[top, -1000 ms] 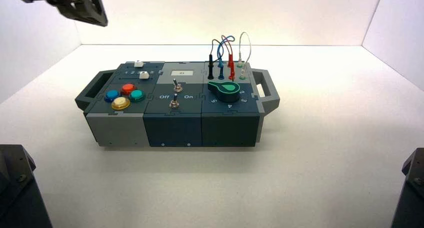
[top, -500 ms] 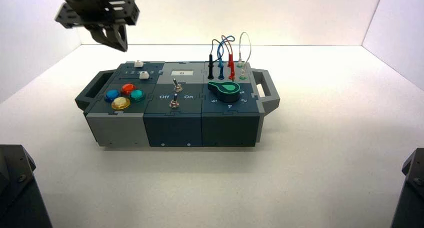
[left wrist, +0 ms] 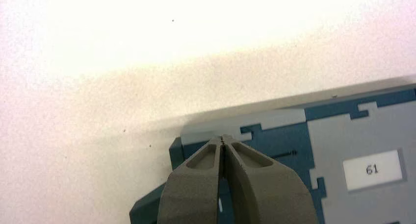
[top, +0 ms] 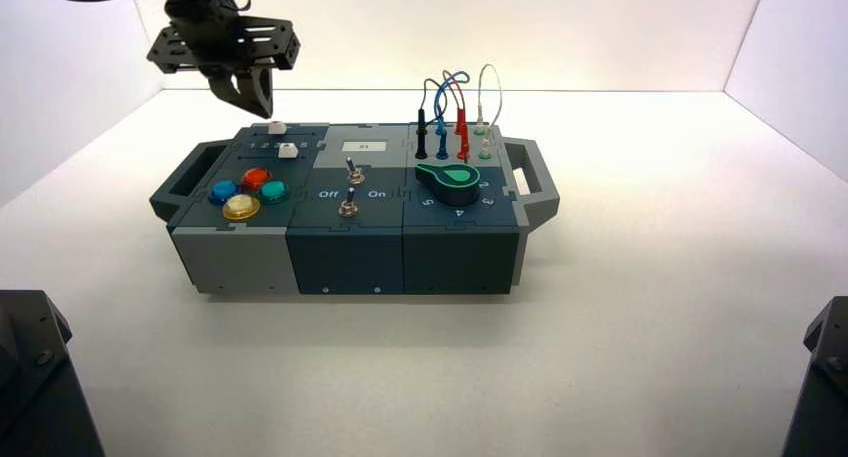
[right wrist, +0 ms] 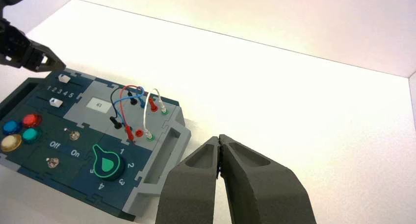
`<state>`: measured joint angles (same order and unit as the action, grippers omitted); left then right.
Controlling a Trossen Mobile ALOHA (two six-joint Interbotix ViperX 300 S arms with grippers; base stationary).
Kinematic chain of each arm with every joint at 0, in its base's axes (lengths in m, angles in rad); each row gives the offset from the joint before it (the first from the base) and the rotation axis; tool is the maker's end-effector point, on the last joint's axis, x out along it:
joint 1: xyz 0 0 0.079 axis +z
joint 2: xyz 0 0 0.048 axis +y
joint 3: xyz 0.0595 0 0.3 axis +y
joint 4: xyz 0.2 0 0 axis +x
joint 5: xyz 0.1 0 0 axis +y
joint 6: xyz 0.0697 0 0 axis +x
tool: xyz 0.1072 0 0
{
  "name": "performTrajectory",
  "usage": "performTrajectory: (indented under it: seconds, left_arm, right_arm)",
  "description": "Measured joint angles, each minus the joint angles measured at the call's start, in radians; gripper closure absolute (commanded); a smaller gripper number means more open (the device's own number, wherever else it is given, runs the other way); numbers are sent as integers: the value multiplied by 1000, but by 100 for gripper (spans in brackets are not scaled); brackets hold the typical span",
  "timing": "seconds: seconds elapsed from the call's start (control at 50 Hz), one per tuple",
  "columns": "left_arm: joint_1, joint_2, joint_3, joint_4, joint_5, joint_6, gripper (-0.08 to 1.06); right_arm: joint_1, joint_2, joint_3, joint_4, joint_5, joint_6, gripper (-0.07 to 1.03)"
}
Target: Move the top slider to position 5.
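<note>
Closer now to the box's far left corner, my left gripper (top: 262,114) has come down and rightward since the earlier high view. In this high view it hangs over the far edge of the box (top: 345,262), just beside the top slider (top: 277,128), whose white knob sits on the far left panel, beyond a second white knob (top: 288,150).

From my left wrist, I see my two fingers pressed together at the tips with nothing between them. They hide the slider's knob; part of its dark track (left wrist: 284,155) shows beside them, and the display (left wrist: 373,169) reads 61.

From my right wrist, my idle right gripper (right wrist: 219,138) is shut and empty, off the box's right side. Across the box, my left one is near the top slider's knob, which is short of position 5 (right wrist: 71,95) at the end of the printed row.
</note>
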<state>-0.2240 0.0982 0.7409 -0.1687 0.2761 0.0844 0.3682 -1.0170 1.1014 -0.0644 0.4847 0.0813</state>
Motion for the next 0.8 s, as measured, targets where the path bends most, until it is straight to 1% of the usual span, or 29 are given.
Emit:
performTrajectory:
  seconds: [0.26, 0.52, 0.8]
  left_arm:
    - [0, 6, -5, 2, 0, 0, 101]
    - [0, 8, 12, 3, 11, 6, 101]
    - [0, 8, 15, 6, 15, 9, 101]
  right_arm:
    - [0, 3, 0, 0, -2, 0, 98]
    - [0, 5, 0, 0, -2, -2, 98]
    - [0, 5, 0, 0, 0, -2, 98]
